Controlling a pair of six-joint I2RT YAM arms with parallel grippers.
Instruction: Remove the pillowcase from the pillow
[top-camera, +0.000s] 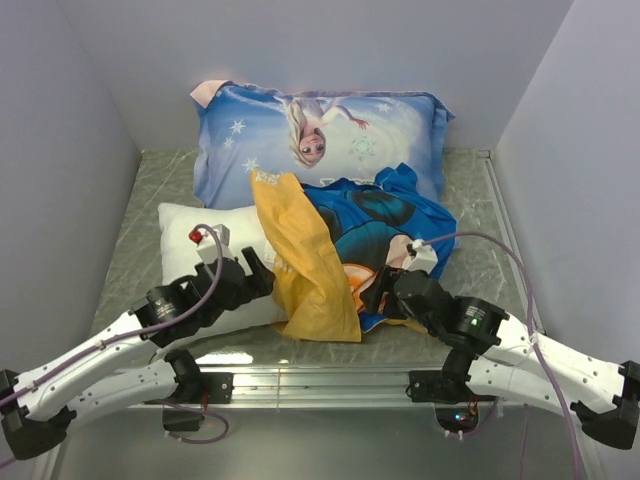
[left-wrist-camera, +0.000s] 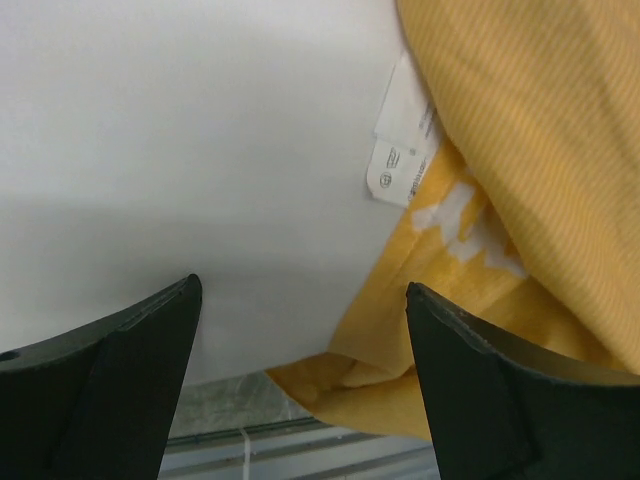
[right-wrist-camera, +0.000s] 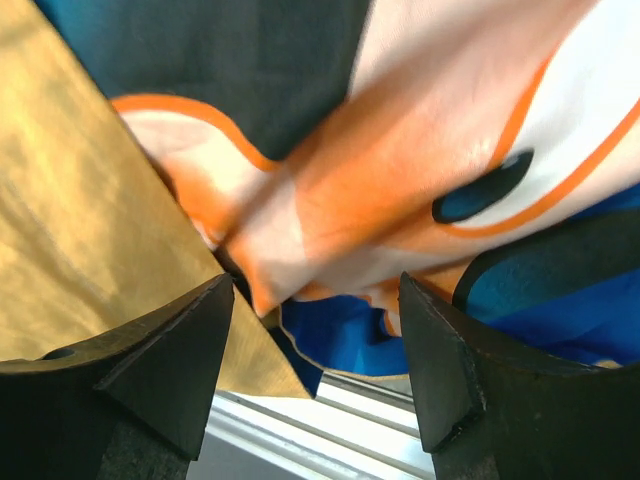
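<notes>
Jaws apart, ribbed pillowcase (left-wrist-camera: 540, 130), plump pillow (left-wrist-camera: 180, 130)

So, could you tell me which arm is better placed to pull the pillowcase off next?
Probably the right: the right pincer stands open at the bunched yellow-orange fabric pillowcase, while the left pincer faces mostly the bare plain white pillow.

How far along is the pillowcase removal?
Done: the left half of the white pillow is bare, its tag showing. In hand: nothing. The left hand and right hand both stand open by the pillowcase, which lies bunched over the pillow's right part. Left: grip the case and pull it clear. Whether the pillow's right end sits inside it can't be told.
</notes>
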